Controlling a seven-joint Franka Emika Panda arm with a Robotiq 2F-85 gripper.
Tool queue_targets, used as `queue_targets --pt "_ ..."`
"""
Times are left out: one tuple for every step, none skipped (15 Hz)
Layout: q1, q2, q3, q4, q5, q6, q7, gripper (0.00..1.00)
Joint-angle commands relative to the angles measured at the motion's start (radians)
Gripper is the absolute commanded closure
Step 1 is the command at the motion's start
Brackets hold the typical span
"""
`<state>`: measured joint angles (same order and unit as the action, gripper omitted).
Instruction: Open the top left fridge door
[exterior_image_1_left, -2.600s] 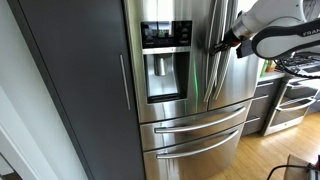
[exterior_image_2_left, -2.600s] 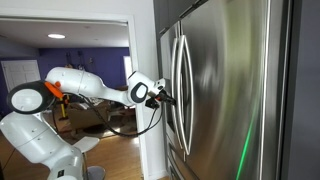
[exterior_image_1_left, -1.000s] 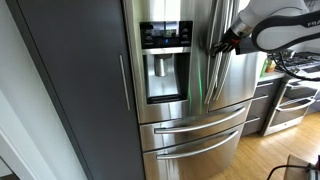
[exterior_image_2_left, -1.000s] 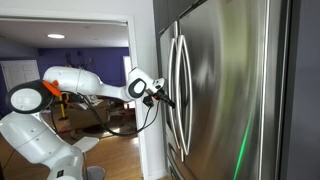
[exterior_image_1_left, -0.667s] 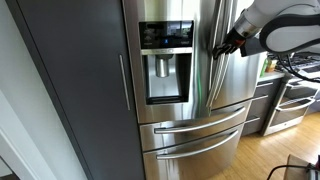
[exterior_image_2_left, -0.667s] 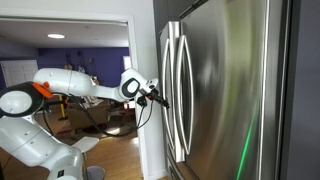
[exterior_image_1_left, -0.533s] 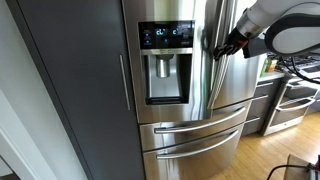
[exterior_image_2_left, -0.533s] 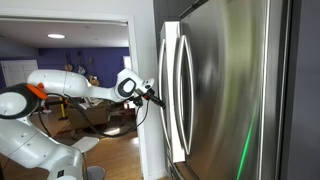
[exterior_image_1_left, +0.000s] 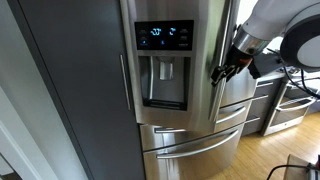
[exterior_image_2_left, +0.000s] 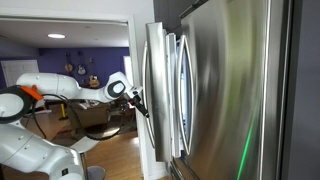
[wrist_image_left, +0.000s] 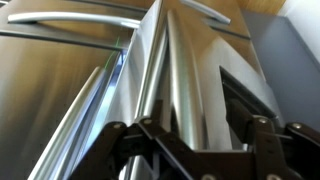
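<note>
The top left fridge door (exterior_image_1_left: 165, 70), steel with a blue-lit display (exterior_image_1_left: 165, 35) and a dispenser recess, stands swung partly outward. In an exterior view its edge (exterior_image_2_left: 154, 90) sits clear of the neighbouring door. My gripper (exterior_image_1_left: 220, 73) is at the door's long vertical handle (exterior_image_1_left: 213, 45), about mid-height, also seen from the side as gripper (exterior_image_2_left: 137, 101). In the wrist view the shiny handle bar (wrist_image_left: 185, 85) runs between my fingers (wrist_image_left: 113, 137), with a gap on each side. The gripper (wrist_image_left: 188, 140) is open around the bar, not clamped on it.
A dark grey cabinet panel (exterior_image_1_left: 70, 90) with a slim handle (exterior_image_1_left: 123, 80) borders the fridge. The plain steel door (exterior_image_2_left: 235, 90) stays closed beside the open one. Two drawers (exterior_image_1_left: 195, 135) lie below. A steel oven (exterior_image_1_left: 285, 105) stands past the fridge.
The door has swung outward, carried by the handle. My gripper moved back with it and its jaws, shut on the handle before, now stand apart.
</note>
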<state>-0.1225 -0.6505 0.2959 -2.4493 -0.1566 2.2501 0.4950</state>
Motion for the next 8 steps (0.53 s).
queue_targets --pt "0.079 0.066 -0.017 0.024 0.088 -0.100 0.004 0.01" --pt "0.090 0.067 -0.019 0.032 0.101 -0.129 0.004 0.00" --pt "0.099 0.069 -0.022 0.037 0.115 -0.151 0.006 0.00" --pt "0.108 0.070 -0.022 0.044 0.128 -0.182 0.010 0.00" --pt "0.117 0.074 -0.024 0.051 0.141 -0.201 0.010 0.00" --pt "0.128 0.080 -0.029 0.067 0.164 -0.238 0.007 0.00" --pt "0.136 0.083 -0.031 0.076 0.182 -0.264 0.009 0.00" --pt "0.152 0.086 -0.043 0.094 0.219 -0.308 0.000 0.00"
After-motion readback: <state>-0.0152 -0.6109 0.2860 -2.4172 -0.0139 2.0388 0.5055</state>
